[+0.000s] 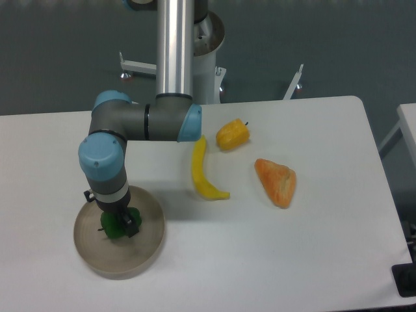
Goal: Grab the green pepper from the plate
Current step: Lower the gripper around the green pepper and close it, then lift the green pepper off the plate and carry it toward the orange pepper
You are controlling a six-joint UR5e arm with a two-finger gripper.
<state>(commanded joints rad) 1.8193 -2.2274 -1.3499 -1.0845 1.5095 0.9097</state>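
Observation:
The green pepper [114, 227] lies in the round beige plate [146, 244] at the table's front left. Only small green parts of the pepper show beside and under the gripper. My gripper [119, 224] reaches straight down into the plate and sits right on the pepper. Its fingers are mostly hidden by the wrist and the pepper, so I cannot tell whether they are closed on it.
A yellow banana [203, 174] lies in the middle of the table. A yellow-orange pepper [233, 134] lies behind it, and an orange wedge-shaped piece [277, 182] lies to the right. The arm's base column [175, 52] stands at the table's back edge.

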